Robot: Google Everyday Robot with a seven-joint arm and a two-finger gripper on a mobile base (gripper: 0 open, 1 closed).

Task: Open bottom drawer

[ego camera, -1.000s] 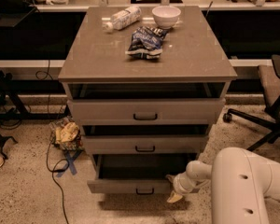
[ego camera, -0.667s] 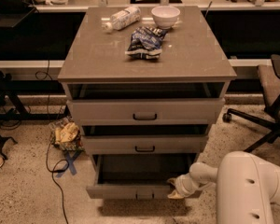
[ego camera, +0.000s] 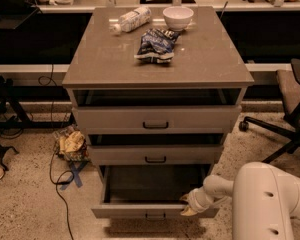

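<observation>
**Working the bottom drawer (ego camera: 130, 212), lowest of three, standing well out of the cabinet (ego camera: 205, 59).**
Set at the front panel's right end with the gripper (ego camera: 189, 207), at 3 o'clock from the black handle (ego camera: 155, 216); cannot tell whether clamped or loose. Panel running 9 to 3, so probably pulling toward 6.

Surface of the counter (ego camera: 210, 59): grey-beige, flat, dull sheen. Three items lie on it, all toward the rear half. A clear plastic bottle (ego camera: 132, 20) is on its side at rear left, angled. A white bowl (ego camera: 178, 18) stands upright at rear centre, just right of the bottle. A dark crumpled snack bag (ego camera: 155, 44) lies in front of both, near the bowl. My gripper (ego camera: 188, 204) is well below the counter, at the right end of the bottom drawer (ego camera: 135, 212) front.
</observation>
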